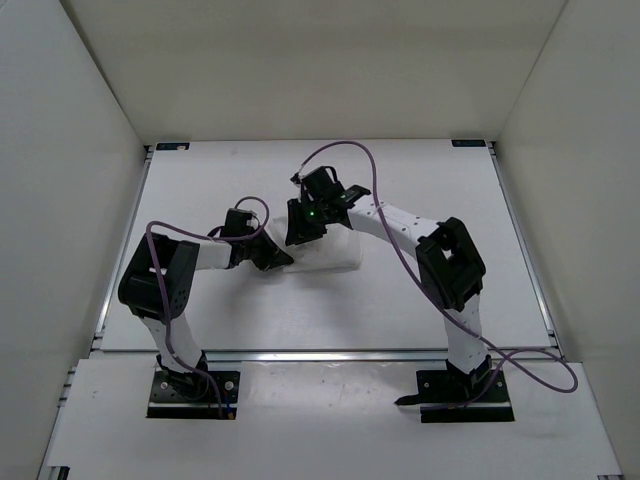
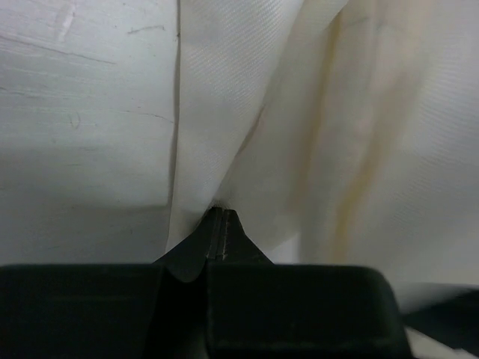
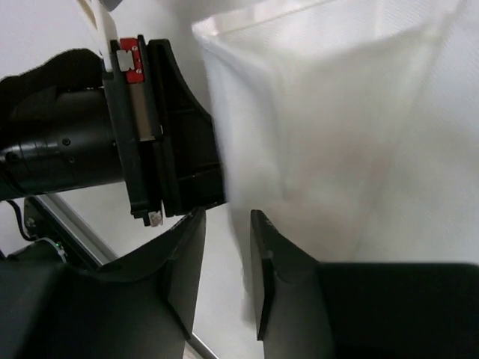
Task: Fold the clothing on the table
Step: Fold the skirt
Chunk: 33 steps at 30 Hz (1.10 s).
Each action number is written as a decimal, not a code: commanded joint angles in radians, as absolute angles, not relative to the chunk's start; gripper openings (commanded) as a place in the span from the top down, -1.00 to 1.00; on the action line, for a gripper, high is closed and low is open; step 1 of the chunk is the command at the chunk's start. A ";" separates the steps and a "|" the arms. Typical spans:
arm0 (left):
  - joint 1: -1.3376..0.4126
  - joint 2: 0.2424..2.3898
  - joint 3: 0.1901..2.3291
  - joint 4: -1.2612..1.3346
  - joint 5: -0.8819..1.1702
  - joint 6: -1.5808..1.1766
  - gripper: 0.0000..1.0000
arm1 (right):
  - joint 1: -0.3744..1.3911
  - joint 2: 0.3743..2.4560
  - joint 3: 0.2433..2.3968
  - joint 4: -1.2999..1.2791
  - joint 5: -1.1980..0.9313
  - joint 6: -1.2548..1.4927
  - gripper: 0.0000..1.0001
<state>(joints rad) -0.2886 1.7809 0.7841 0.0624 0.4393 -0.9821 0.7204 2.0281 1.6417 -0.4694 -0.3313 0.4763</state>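
Observation:
The clothing [image 1: 335,252] lies as a small white bundle in the middle of the table [image 1: 420,310]. My left gripper [image 1: 278,258] is at its left edge, shut on a fold of the clothing [image 2: 337,112], with the fabric pinched at the tips [image 2: 218,212]. My right gripper [image 1: 300,232] hovers over the bundle's top-left corner. In the right wrist view its jaws [image 3: 228,224] stand a little apart, and the blurred edge of the clothing [image 3: 337,112] hangs just above the gap, with nothing clamped. The left gripper's black body [image 3: 172,134] is close by on the left.
White enclosure walls [image 1: 80,200] surround the table on three sides. A silver rail [image 1: 330,353] runs along the near edge, and thinner rails line both sides. Purple cables [image 1: 400,260] loop from each arm. Both arm bases [image 1: 195,392] sit below the rail.

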 commanded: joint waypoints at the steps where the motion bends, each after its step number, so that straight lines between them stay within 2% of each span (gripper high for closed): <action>1: -0.270 1.799 0.750 0.075 0.442 -0.968 1.00 | 0.736 2.049 1.700 -0.494 -0.359 0.480 0.41; 2: -0.270 1.795 0.749 0.080 0.446 -0.968 1.00 | 0.723 2.045 1.724 -0.505 -0.365 0.471 0.26; 5: -0.265 1.790 0.749 0.083 0.454 -0.966 1.00 | 0.703 1.985 1.762 -0.532 -0.371 0.447 -0.48; 7: -0.253 1.786 0.759 0.081 0.451 -0.966 1.00 | 0.684 1.942 1.790 -0.555 -0.321 0.443 -0.65; 9: -0.255 1.781 0.758 0.086 0.456 -0.969 1.00 | 0.651 1.883 1.798 -0.563 -0.284 0.451 -0.65; 10: -0.250 1.782 0.750 0.090 0.463 -0.976 1.00 | 0.643 1.852 1.777 -0.558 -0.269 0.446 -0.59; 12: -0.233 1.776 0.746 0.098 0.488 -0.976 1.00 | 0.606 1.807 1.723 -0.561 -0.227 0.434 -0.34; 13: -0.223 1.770 0.753 0.103 0.500 -0.976 1.00 | 0.583 1.783 1.662 -0.557 -0.206 0.433 -0.01; 14: -0.210 1.757 0.758 0.106 0.526 -0.965 1.00 | 0.574 1.763 1.619 -0.549 -0.213 0.430 0.21; 16: -0.193 1.729 0.775 0.091 0.546 -0.953 1.00 | 0.534 1.727 1.484 -0.502 -0.227 0.436 0.44; 18: -0.178 1.659 0.807 0.033 0.532 -0.924 1.00 | 0.525 1.720 1.390 -0.469 -0.247 0.430 0.83; 19: -0.176 1.643 0.813 0.009 0.529 -0.907 1.00 | 0.520 1.717 1.352 -0.450 -0.258 0.433 0.93; 20: -0.163 1.608 0.828 0.000 0.537 -0.899 0.95 | 0.525 1.723 1.324 -0.436 -0.270 0.433 1.00; 22: -0.156 1.553 0.854 0.000 0.541 -0.894 0.85 | 0.538 1.752 1.310 -0.407 -0.276 0.439 1.00; 24: -0.161 1.505 0.877 0.000 0.574 -0.897 0.52 | 0.546 1.793 1.330 -0.391 -0.297 0.431 1.00; 26: -0.190 1.480 0.905 0.002 0.577 -0.891 0.31 | 0.548 1.841 1.344 -0.382 -0.310 0.431 0.99; 28: -0.251 1.470 0.948 -0.029 0.557 -0.874 0.18 | 0.554 1.871 1.353 -0.370 -0.314 0.425 1.00; 29: -0.265 1.470 0.953 -0.052 0.531 -0.859 0.18 | 0.558 1.890 1.365 -0.361 -0.314 0.422 1.00; 32: -0.321 1.492 0.927 -0.029 0.499 -0.882 0.57 | 0.554 1.931 1.385 -0.345 -0.333 0.425 1.00; 33: -0.334 1.497 0.899 -0.011 0.500 -0.903 0.61 | 0.554 1.948 1.382 -0.345 -0.333 0.433 1.00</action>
